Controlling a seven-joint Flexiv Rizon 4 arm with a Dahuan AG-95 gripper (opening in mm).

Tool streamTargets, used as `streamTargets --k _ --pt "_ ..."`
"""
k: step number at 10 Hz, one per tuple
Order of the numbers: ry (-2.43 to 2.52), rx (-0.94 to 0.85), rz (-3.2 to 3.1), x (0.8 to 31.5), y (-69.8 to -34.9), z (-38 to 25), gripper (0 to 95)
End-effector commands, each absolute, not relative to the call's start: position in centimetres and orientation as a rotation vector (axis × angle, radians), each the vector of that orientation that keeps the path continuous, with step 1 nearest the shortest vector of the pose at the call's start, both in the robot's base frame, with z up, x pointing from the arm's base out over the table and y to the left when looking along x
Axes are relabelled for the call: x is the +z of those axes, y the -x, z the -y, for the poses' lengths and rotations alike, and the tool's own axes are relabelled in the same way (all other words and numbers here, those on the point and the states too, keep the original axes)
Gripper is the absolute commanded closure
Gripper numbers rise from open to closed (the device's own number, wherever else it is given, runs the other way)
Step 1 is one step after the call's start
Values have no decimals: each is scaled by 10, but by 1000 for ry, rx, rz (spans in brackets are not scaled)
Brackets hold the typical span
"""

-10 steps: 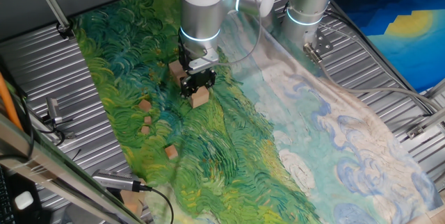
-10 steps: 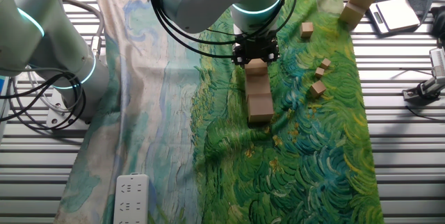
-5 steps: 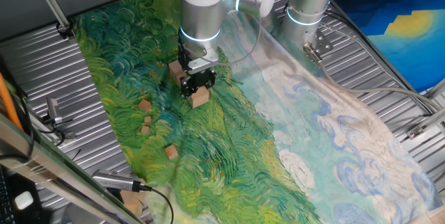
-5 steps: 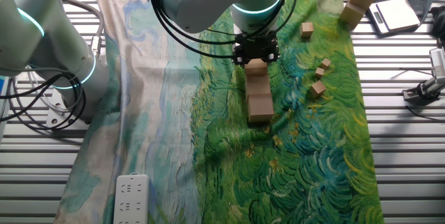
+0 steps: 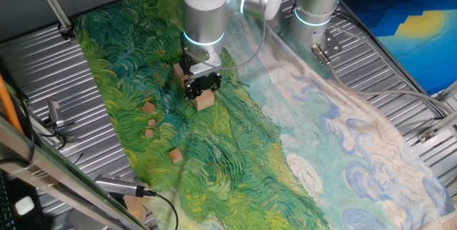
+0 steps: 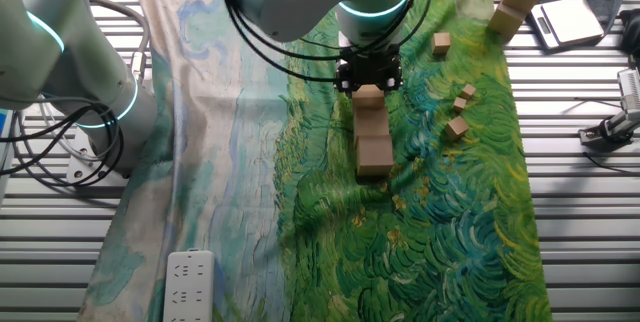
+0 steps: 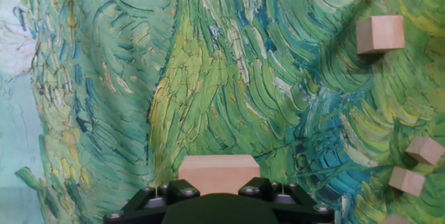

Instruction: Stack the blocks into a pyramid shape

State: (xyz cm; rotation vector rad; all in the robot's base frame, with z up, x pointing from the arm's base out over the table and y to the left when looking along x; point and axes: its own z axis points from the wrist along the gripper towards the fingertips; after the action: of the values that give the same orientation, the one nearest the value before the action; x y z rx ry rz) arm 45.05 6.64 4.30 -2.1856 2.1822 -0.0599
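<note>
The larger blocks (image 6: 373, 138) lie in a short row on the green painted cloth (image 6: 450, 222), touching end to end, and the gripper (image 6: 368, 84) sits at the far end of that row, right over the last block (image 7: 218, 172). Whether its jaws are clamped on that block or merely straddle it cannot be told from any view; the hand view shows only the block's top edge beyond the gripper body.

Beside the row lie smaller blocks (image 6: 461, 110), well apart from it, and one more (image 6: 441, 43) farther off.

The likely trouble is the cloth: it looks soft and wrinkled, so a block set down or nudged here could tilt or push its neighbours out of line. If the jaws are slightly skewed, lifting away could drag the end block.
</note>
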Motion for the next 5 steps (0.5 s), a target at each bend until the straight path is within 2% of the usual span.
streamTargets --k 1,5 --pt "2172 -80 -2189 43 -450 -64 950" --pt "2160 -79 -2203 43 -450 -64 950"
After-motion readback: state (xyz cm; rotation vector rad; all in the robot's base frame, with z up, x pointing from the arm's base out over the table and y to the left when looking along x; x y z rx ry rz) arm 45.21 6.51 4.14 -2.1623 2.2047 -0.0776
